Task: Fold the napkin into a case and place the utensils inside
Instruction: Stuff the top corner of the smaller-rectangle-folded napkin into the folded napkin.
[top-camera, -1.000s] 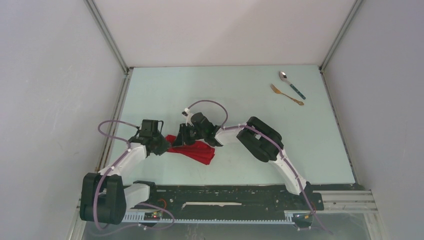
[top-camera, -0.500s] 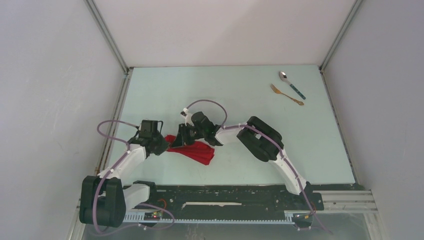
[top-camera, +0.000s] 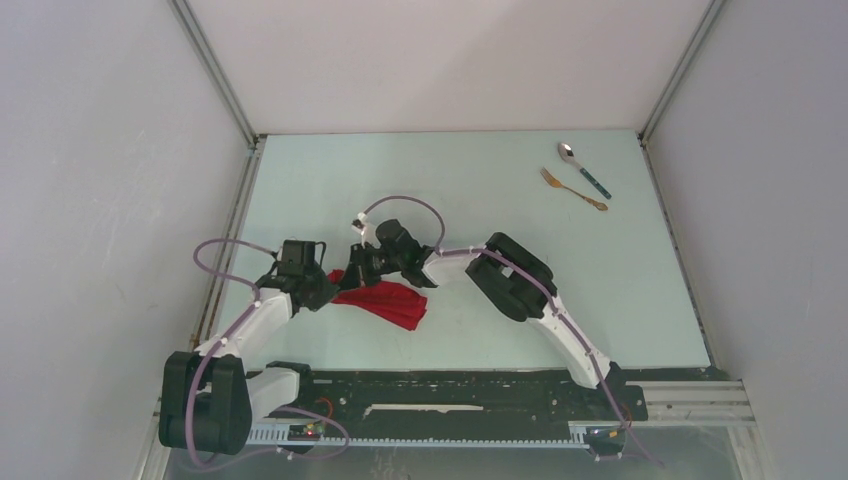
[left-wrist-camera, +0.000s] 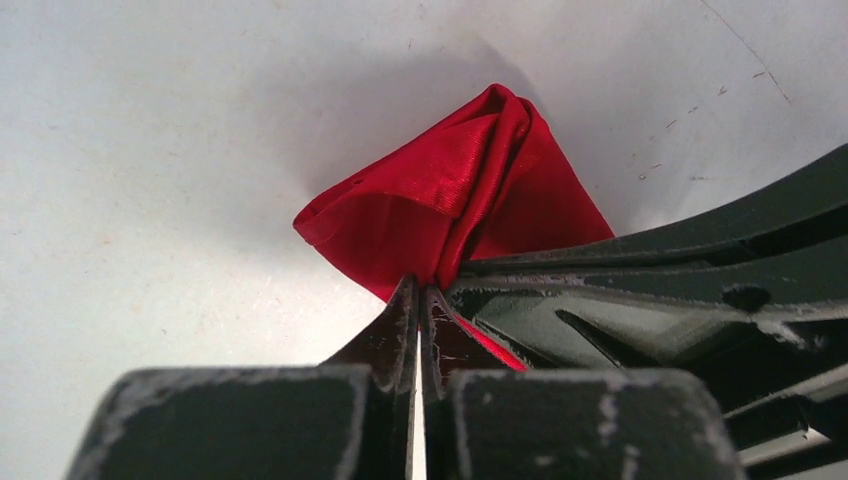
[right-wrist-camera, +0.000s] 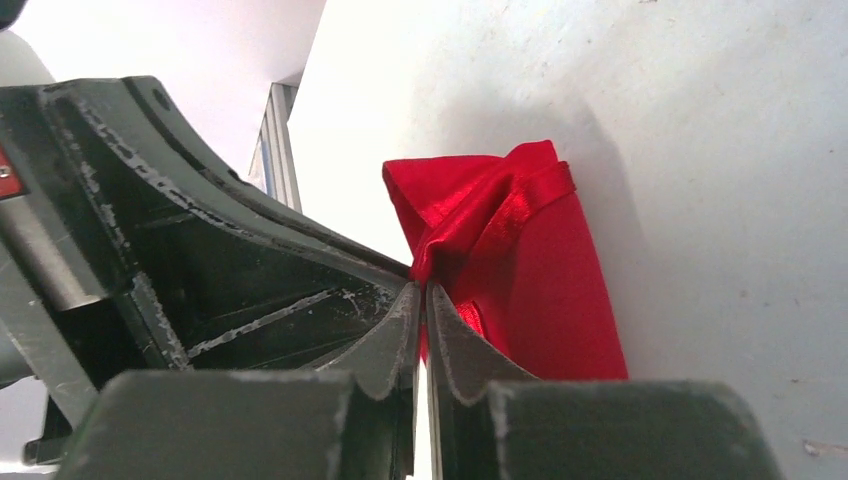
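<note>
The red napkin lies folded and bunched on the table between both arms. My left gripper is shut on the napkin, pinching a pleat at its near edge. My right gripper is shut on the napkin too, its fingertips clamped on a gathered fold beside the other gripper's black body. In the top view the left gripper and right gripper meet at the cloth's left end. The utensils lie far back right: a teal-handled spoon and a gold fork.
White enclosure walls stand left, back and right of the pale table. A metal rail runs along the left edge. The arms' black base bar crosses the near edge.
Both grippers have closed onto the napkin's left end. The right gripper has shifted slightly left and back, pulling the cloth's corner up into a bunch.
</note>
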